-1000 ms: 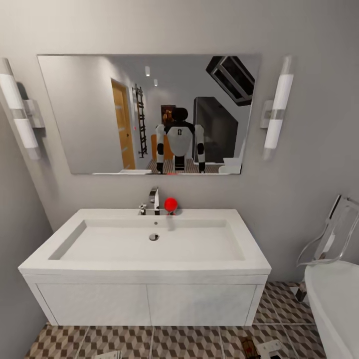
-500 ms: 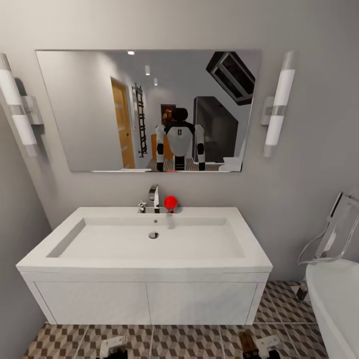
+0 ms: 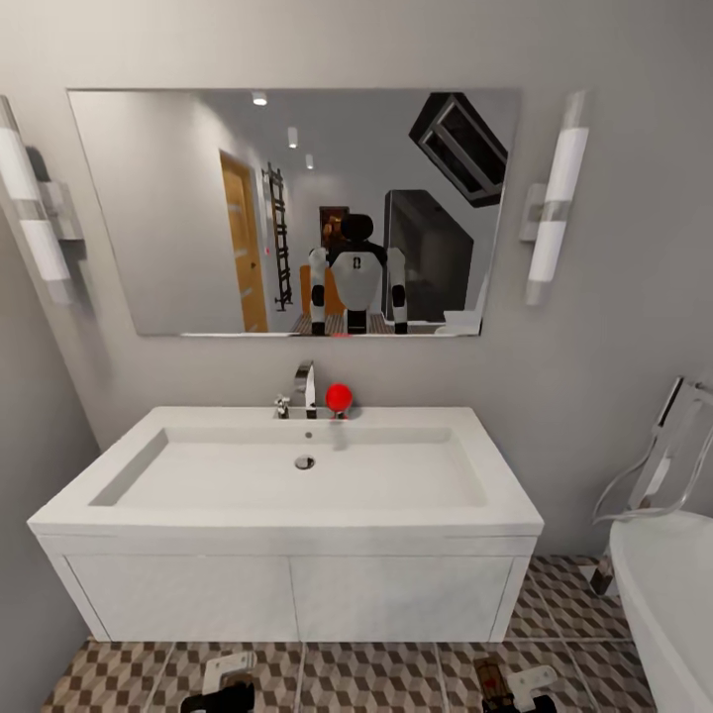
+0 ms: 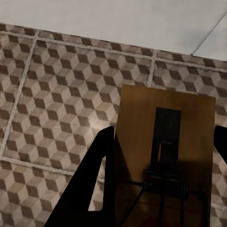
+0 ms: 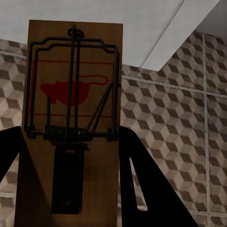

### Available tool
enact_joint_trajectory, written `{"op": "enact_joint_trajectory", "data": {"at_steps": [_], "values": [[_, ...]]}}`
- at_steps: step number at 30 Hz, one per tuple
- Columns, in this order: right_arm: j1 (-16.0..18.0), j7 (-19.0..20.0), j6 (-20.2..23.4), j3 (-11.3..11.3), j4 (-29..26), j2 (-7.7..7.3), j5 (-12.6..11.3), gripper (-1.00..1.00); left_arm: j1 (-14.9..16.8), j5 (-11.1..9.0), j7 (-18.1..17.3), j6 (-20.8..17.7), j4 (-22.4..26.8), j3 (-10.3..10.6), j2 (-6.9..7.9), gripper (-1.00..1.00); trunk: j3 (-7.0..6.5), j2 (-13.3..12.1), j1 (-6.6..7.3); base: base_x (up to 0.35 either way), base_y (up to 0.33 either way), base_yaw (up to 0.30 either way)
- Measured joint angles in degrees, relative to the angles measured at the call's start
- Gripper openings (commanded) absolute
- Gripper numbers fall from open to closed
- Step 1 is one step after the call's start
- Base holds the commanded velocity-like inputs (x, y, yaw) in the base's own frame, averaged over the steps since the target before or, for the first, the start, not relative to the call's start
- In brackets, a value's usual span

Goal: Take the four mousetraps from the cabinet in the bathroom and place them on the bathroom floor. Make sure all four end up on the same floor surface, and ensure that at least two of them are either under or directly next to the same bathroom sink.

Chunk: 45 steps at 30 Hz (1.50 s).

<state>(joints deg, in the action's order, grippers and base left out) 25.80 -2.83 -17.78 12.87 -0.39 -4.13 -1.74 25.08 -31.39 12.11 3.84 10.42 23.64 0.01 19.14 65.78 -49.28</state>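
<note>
Between the left claw's (image 4: pixel 161 189) two dark fingers sits a mousetrap (image 4: pixel 165 142), board flat between them; fingers clamped on its edges as far as the left wrist view shows. Beyond the board: patterned floor (image 4: pixel 56 94), then the white underside or front of the sink (image 4: pixel 118 19) farther out.

Right claw (image 5: pixel 71 189): likewise closed on a second trap (image 5: pixel 73 94), wire spring and red mouse print facing the camera. Past its far edge, floor tiles and a white sink panel.

Head view: both claws (image 3: pixel 223 683) (image 3: pixel 520 688) low at the frame edge, just in front of the sink (image 3: pixel 287 594), one toward each end of its front. Bathtub (image 3: pixel 663 594) off beyond the right claw.

Step in hand, as I judge it: delivering two traps to the floor by the sink. Cabinet in sight under the sink.

Next move calls for lowering both arms until the boards lie flat on the tiles, close against or under the sink front, then parting the fingers. Risk: release from height could let a board bounce away.
</note>
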Motion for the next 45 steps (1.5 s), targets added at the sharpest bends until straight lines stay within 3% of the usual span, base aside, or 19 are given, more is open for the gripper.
{"op": "enact_joint_trajectory", "data": {"at_steps": [8, 41, 45], "values": [[0.0, 0.0, 0.0, 0.0, 0.0, 0.0, 0.0, -1.0, 0.0, 0.0, 1.9, 0.3, 0.5, 0.2, 0.19, -1.0, 1.44, 3.2, -1.76, 0.0, 0.0, 0.0], [0.0, 0.1, 0.0, 0.0, 0.0, 0.0, 0.0, -1.0, 0.0, 0.0, 1.9, 0.6, 1.8, 0.0, 1.46, -1.0, 7.37, 16.5, -9.01, 0.0, 0.0, 0.0], [0.0, 2.0, 0.0, 0.1, 0.0, -0.01, 0.0, -1.0, 0.0, 0.0, 1.9, 0.6, 1.8, 0.0, 1.46, -1.0, 8.09, 18.1, -9.89, 0.0, 0.0, 0.0]]}}
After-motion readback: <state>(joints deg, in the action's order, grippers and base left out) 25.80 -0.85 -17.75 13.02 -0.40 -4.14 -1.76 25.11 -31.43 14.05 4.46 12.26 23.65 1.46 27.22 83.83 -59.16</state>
